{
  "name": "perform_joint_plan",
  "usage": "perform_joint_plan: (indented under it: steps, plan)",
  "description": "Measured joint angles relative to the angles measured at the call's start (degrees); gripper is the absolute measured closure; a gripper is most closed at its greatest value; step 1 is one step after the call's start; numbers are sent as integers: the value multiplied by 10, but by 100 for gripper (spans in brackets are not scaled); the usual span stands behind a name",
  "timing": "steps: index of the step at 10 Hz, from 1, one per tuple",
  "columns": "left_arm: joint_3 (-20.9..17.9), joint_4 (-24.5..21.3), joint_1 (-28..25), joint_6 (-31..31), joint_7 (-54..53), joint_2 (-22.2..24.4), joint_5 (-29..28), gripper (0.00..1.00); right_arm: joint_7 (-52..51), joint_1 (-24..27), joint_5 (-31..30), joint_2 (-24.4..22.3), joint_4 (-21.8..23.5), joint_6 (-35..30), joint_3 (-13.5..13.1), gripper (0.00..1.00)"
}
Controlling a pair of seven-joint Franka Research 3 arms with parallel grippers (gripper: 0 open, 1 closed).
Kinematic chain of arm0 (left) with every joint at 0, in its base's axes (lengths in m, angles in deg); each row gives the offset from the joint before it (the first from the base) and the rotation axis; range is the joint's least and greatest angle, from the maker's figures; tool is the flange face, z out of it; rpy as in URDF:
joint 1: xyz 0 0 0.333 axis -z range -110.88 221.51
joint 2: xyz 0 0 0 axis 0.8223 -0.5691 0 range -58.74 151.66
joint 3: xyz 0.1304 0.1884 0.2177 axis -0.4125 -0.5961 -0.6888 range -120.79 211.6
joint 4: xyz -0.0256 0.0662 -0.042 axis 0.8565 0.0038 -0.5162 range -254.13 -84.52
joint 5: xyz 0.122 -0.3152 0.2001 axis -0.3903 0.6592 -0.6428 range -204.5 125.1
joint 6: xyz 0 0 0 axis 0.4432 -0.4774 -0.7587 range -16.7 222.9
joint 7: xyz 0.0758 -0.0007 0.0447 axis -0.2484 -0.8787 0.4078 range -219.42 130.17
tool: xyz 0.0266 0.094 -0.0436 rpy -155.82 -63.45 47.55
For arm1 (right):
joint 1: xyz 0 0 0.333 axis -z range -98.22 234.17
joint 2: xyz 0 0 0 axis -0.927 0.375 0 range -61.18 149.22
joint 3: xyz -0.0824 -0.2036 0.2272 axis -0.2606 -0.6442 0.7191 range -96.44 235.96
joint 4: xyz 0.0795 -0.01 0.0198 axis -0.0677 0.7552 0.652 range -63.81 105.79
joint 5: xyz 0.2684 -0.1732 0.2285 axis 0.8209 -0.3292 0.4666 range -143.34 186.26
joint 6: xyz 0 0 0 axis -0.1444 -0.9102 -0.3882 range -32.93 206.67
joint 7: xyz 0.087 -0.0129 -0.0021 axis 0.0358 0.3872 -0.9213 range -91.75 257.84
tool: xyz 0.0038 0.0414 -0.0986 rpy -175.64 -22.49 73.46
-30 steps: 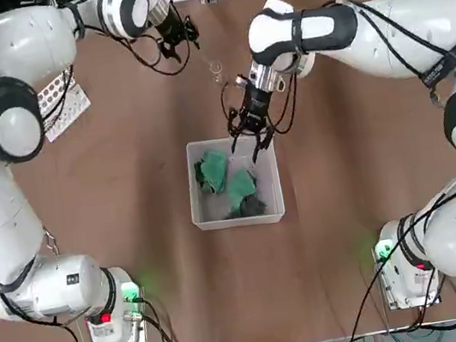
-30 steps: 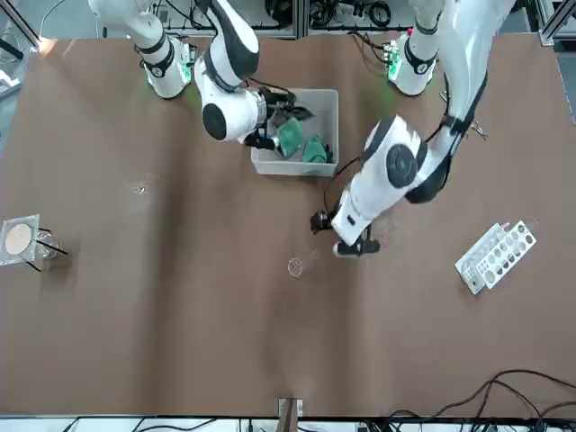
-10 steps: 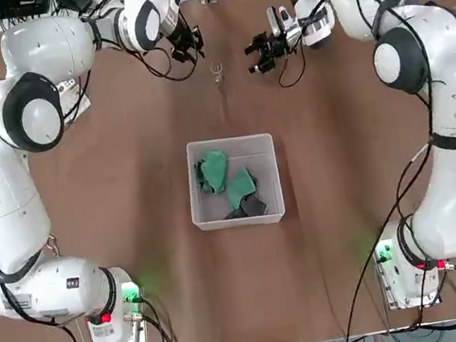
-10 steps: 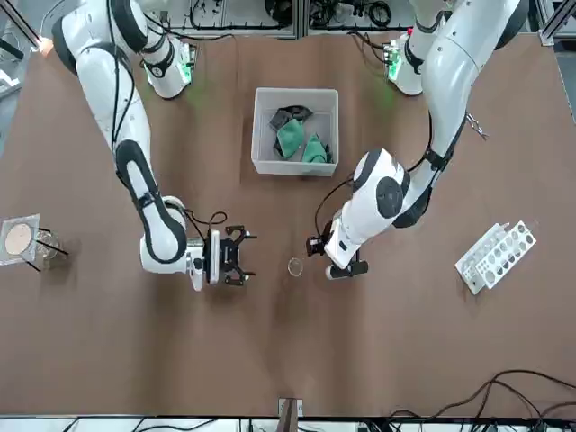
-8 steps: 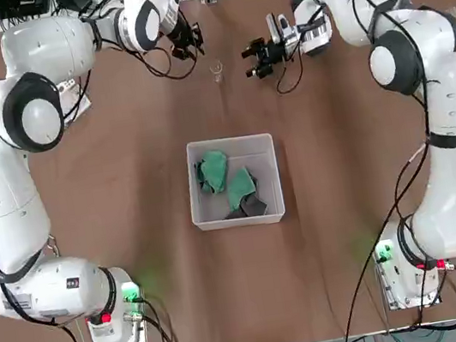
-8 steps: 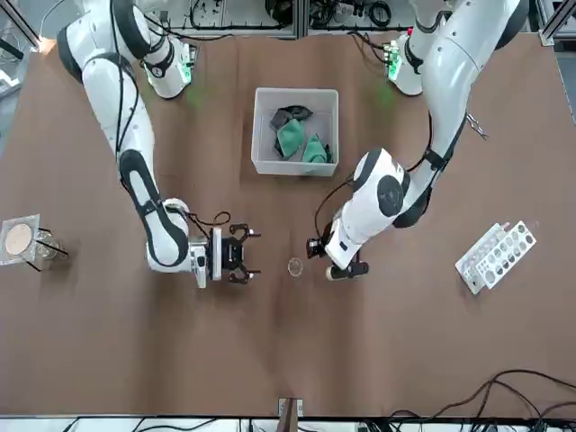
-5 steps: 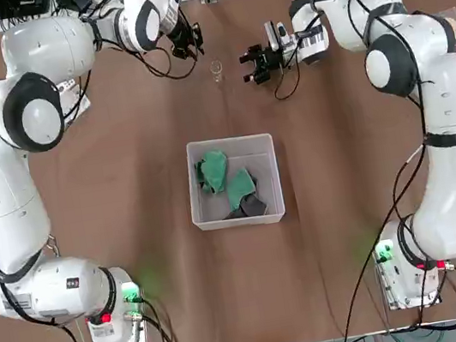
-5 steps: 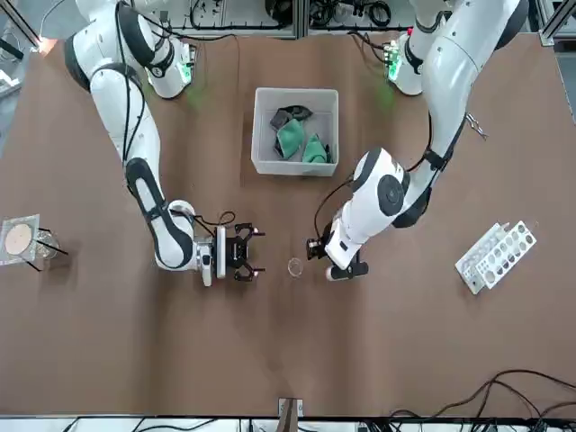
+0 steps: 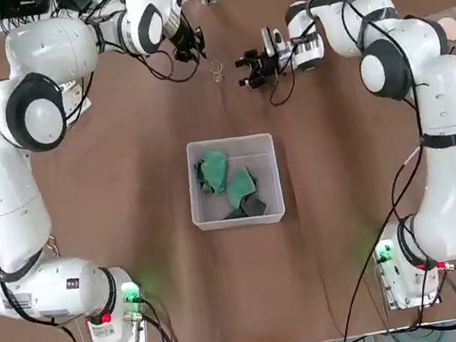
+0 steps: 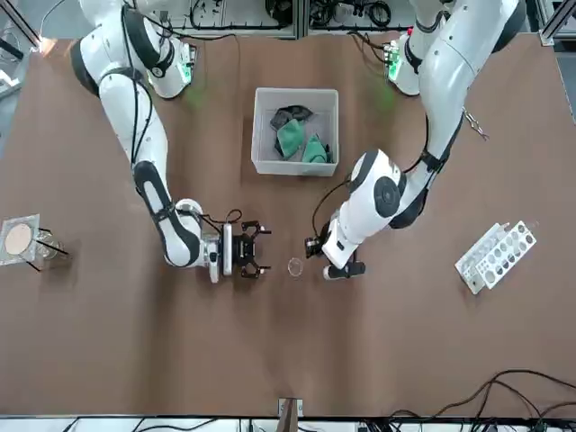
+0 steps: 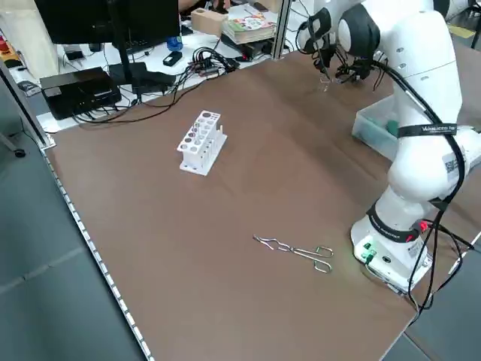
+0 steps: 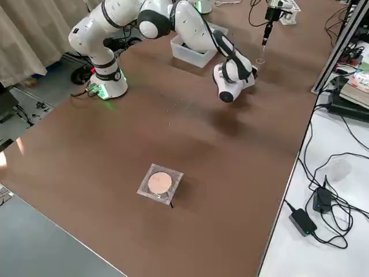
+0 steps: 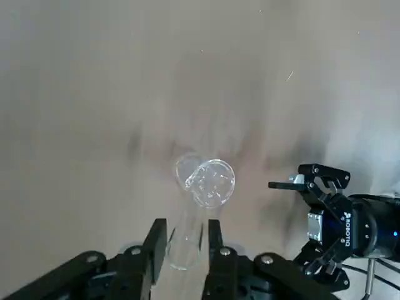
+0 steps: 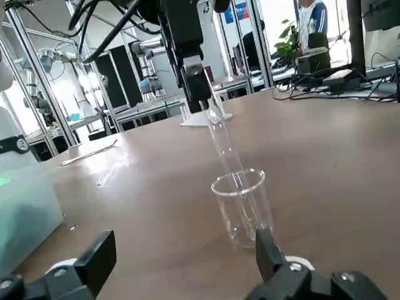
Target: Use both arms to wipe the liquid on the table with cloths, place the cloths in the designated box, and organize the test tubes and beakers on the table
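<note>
A tiny clear beaker (image 9: 216,70) stands on the brown table (image 9: 129,204) near its far edge. A glass test tube (image 13: 186,240) leans with its lower end in the beaker (image 13: 212,181). My left gripper (image 9: 191,47) is part open around the tube's upper end. My right gripper (image 9: 251,70) lies low and level just right of the beaker, open, with nothing between its fingers. In the right wrist view the beaker (image 14: 240,203) is just ahead of one fingertip (image 14: 275,262). The grey box (image 9: 240,218) at mid-table holds green cloths (image 9: 228,180).
A white test tube rack (image 10: 495,255) lies at the far left of the table. A wire stand with a pale disc (image 10: 20,239) sits at the far right. Metal tongs (image 11: 297,250) lie near the left arm's base. Cables and equipment crowd the bench beyond the far edge.
My right gripper left the box, swung to the far side and slid left along the table toward the beaker. The left gripper stayed over the beaker, its fingers narrowing on the tube.
</note>
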Motion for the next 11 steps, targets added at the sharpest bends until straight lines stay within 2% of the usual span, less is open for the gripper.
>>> perform_joint_plan:
  steps: [2, 3, 11]
  plan:
    - [0, 1, 0, 1, 0, 0, 0, 71, -6, -5, 8, 3, -17, 4, 0, 1]
    - [0, 1, 0, 3, 0, 0, 0, 78, -8, -5, 9, 4, -22, 5, 0, 1]
    - [0, 15, 0, 4, 0, 7, -2, 79, -13, -6, 12, 8, -36, 5, 0, 1]
